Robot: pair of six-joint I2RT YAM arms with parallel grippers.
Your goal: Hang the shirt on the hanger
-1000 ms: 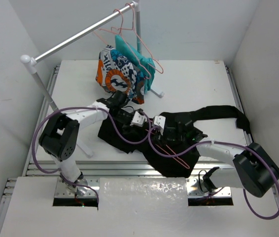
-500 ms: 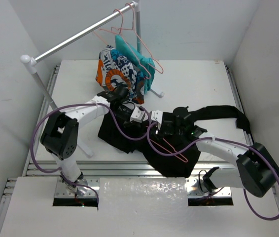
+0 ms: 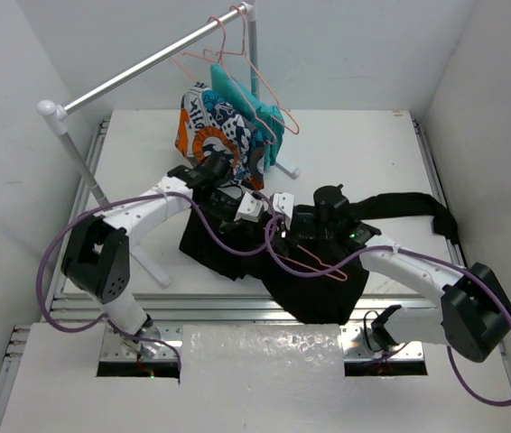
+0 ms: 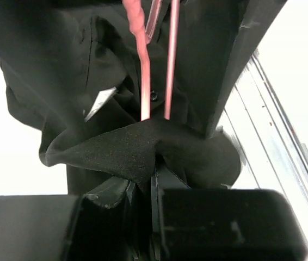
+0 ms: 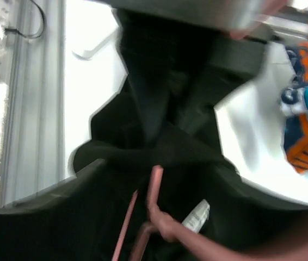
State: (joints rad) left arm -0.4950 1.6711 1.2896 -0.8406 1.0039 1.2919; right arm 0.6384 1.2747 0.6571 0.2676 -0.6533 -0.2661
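Left gripper (image 4: 143, 187) was pinched shut on a raised fold of the shirt (image 3: 320, 290). The shirt lay crumpled on the table (image 3: 373, 153) between the two arms, one sleeve trailing off to the right. The hanger (image 3: 319, 263) lay on top of the shirt near its middle. In the left wrist view two of its wires ran down and vanished under the pinched fold, with the white label (image 4: 100, 100) just to their left.

Right gripper (image 3: 284, 219) hovered over the shirt just beside the left one, near the hanger's upper end. Its wrist view was too blurred to tell whether its jaws were open or held anything.

The step looked like opening the neck so the hanger could go in. To do it well, the left arm probably needed to lift the fold only enough to open a gap, and to hold one layer, since two would close the opening. The right arm likely needed a firm grip on the thin wire near the hook before sliding a shoulder in, or the cloth could drag the hanger along.
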